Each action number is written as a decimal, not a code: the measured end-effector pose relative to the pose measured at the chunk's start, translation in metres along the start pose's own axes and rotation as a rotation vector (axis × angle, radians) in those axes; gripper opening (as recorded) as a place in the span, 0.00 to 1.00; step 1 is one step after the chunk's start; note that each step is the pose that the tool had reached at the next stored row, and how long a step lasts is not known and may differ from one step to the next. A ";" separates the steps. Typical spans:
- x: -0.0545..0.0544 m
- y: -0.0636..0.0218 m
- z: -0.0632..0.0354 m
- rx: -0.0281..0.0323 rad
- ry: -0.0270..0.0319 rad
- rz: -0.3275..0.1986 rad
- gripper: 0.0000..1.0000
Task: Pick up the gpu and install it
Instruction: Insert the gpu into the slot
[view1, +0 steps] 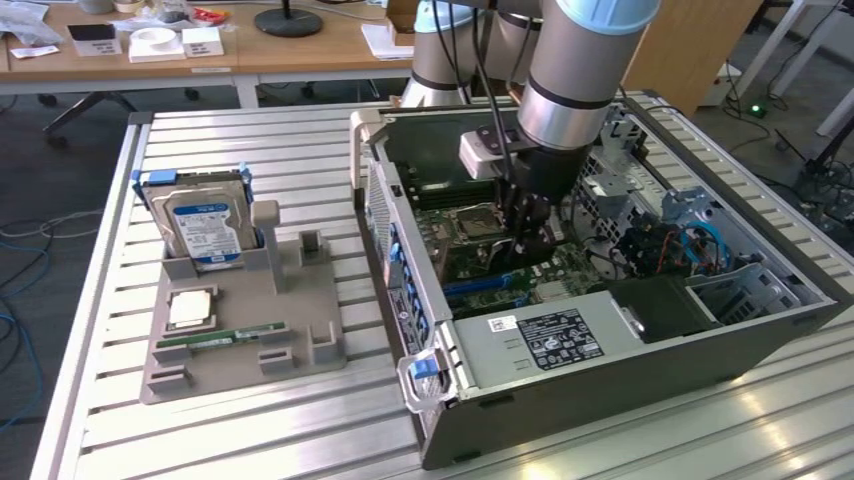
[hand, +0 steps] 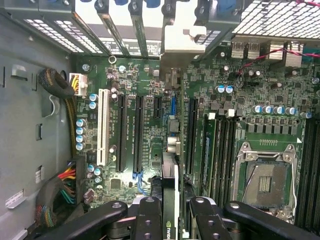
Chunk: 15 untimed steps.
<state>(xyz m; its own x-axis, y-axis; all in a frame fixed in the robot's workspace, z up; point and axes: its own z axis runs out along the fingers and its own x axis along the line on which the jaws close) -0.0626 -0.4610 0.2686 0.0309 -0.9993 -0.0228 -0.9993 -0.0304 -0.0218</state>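
My gripper (view1: 529, 238) is down inside the open computer case (view1: 601, 345), above the green motherboard (view1: 467, 255). In the wrist view the gripper (hand: 174, 209) is shut on the gpu (hand: 171, 187). I see the card edge-on as a thin dark and green strip between the black fingers (hand: 149, 215). Its silver bracket (hand: 182, 42) reaches the rear slot openings of the case. The card stands upright over the expansion slots, in line with a short blue slot (hand: 172, 105). I cannot tell whether its edge touches the slot.
A white slot (hand: 103, 125) and black slots (hand: 121, 130) lie beside the card, and the CPU socket (hand: 265, 182) is close. Cable bundles (hand: 62, 187) hang at the case wall. A grey holder (view1: 234, 335) on the table carries a hard drive (view1: 203, 225), a chip and a memory stick (view1: 220, 338).
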 end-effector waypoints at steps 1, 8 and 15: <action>0.000 0.0007 0.0001 0.0001 0.0001 0.000 0.26; -0.001 0.0037 0.0045 0.0011 0.0002 0.000 0.26; -0.002 0.0048 0.0053 0.0017 0.0002 0.000 0.26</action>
<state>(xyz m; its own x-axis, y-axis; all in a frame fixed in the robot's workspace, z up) -0.0673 -0.4592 0.2633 0.0309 -0.9993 -0.0226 -0.9993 -0.0304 -0.0235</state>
